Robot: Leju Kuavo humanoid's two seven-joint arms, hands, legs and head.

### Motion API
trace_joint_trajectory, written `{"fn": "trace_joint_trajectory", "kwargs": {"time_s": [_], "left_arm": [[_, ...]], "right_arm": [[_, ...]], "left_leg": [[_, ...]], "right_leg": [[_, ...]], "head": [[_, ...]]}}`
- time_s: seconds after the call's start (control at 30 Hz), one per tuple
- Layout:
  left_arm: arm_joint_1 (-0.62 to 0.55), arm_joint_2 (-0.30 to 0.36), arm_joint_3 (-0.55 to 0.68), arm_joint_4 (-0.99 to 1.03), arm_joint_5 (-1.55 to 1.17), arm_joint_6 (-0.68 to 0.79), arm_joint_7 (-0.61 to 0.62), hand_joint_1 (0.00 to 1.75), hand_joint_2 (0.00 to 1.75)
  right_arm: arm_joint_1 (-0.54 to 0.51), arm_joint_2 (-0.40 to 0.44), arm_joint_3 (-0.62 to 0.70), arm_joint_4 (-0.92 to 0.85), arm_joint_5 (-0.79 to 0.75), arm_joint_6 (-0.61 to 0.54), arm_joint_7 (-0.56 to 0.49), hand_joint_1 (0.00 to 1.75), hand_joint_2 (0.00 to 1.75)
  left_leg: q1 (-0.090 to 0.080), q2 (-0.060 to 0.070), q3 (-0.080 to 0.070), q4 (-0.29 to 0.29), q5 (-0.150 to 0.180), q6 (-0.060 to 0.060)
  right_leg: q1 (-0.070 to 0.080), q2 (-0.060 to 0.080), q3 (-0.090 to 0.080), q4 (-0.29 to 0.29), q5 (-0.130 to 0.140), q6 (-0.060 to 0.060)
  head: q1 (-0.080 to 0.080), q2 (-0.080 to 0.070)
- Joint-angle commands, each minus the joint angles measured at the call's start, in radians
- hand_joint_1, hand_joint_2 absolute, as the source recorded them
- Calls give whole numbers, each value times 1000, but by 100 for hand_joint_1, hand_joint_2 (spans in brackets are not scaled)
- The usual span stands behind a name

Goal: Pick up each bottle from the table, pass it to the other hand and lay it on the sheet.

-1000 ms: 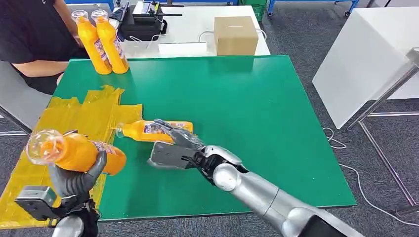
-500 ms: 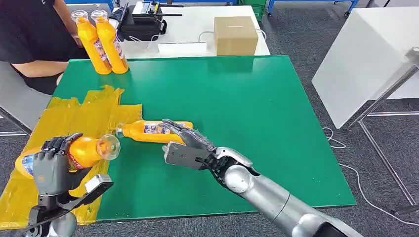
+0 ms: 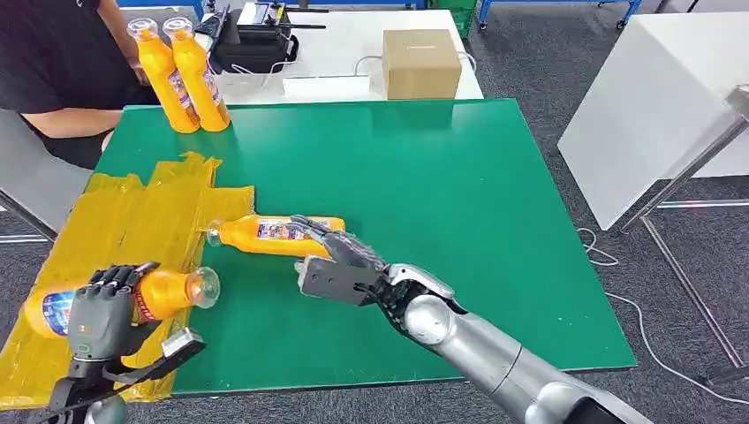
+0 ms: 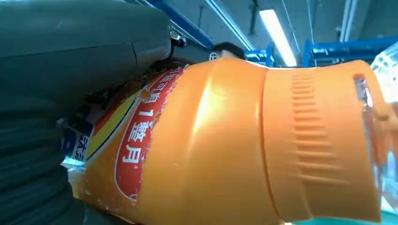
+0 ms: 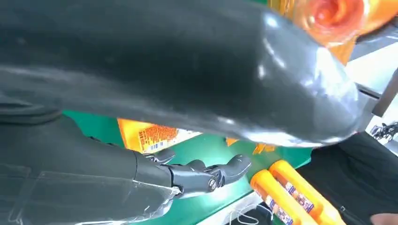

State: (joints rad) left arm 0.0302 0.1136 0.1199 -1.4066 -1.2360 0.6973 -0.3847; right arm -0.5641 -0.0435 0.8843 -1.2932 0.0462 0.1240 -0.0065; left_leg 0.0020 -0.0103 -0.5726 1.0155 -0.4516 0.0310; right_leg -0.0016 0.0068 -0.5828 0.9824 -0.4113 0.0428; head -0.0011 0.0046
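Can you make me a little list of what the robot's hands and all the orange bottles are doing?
left hand: holds a bottle on its side over the yellow sheet
right hand: fingers spread over the lying bottle, no grip visible
lying bottle: on the green table, cap end at the sheet's edge
standing bottles: two, upright at the table's far left corner
person: beside those two bottles
box: on the white table behind

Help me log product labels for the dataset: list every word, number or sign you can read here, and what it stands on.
"1整月": red patch on the label of the bottle that the left hand holds.
Other characters on that label: cut off, unreadable.
Lying bottle by the right hand: label too small.
Two standing bottles: labels too small.
Cardboard box: no text visible.
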Motion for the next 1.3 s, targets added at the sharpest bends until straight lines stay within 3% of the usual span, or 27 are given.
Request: {"fn": "trace_joint_trajectory", "kwargs": {"time_s": [0.03,0.07,0.47,0.63,0.73,0.8,1.0,1.03,1.07,1.1,1.13,1.3], "left_arm": [[-13,146,-190,175,32,-2,92,112,175],[-12,160,-209,179,7,-11,125,0,0],[19,210,-263,150,3,1,103,0,0],[42,206,-261,124,26,1,89,0,0],[19,186,-269,117,95,1,47,0,0],[-13,135,-256,98,219,1,-44,0,0],[-53,88,-252,94,265,-2,-68,0,0],[-54,64,-246,70,386,-13,-117,0,0],[-54,64,-246,70,386,-13,-117,0,0],[-77,-3,-223,19,552,-52,-174,0,0],[-83,-26,-223,-11,557,-63,-165,0,0],[-75,-25,-222,-27,546,-66,-153,0,0]], "right_arm": [[-29,-9,25,30,0,10,2,0,0],[-29,-9,23,33,3,12,5,0,0],[-46,-2,28,54,12,19,9,0,0],[-62,17,20,86,181,-70,61,0,0],[-114,59,10,195,264,-70,119,0,0],[-162,102,-9,305,295,-53,114,0,0],[-213,137,-17,400,342,-56,106,0,0],[-226,142,-8,423,390,-73,120,0,175],[-226,142,-8,423,390,-73,120,0,175],[-275,166,1,505,477,-86,157,0,175],[-297,188,-9,552,495,-82,150,0,175],[-303,197,-15,569,501,-81,143,0,175]], "left_leg": [[0,1,4,-2,-1,-1],[0,2,5,-2,-1,-2],[0,1,2,-1,-1,-1],[0,2,1,-1,-1,-1],[0,3,2,0,-1,-2],[0,1,1,0,0,-1],[0,2,1,0,0,-2],[0,1,1,0,0,-1],[-1,-1,-1,0,1,-1],[0,-1,2,-1,1,-2],[0,-1,0,0,1,-2],[0,-1,0,0,1,-2]], "right_leg": [[0,0,3,-1,-1,-1],[0,0,4,-1,-1,-1],[0,0,1,0,-1,-1],[0,1,1,0,0,0],[0,1,2,0,-1,-1],[0,0,1,0,0,-1],[0,0,1,1,0,-1],[0,0,1,0,0,-1],[-1,-2,-1,1,0,0],[0,-2,2,-1,0,-1],[0,-2,1,0,0,0],[0,-2,0,0,2,-3]], "head": [[0,0],[0,0],[0,0],[0,0],[0,0],[0,0],[0,0],[0,0],[0,0],[0,0],[0,0],[1,0]]}}
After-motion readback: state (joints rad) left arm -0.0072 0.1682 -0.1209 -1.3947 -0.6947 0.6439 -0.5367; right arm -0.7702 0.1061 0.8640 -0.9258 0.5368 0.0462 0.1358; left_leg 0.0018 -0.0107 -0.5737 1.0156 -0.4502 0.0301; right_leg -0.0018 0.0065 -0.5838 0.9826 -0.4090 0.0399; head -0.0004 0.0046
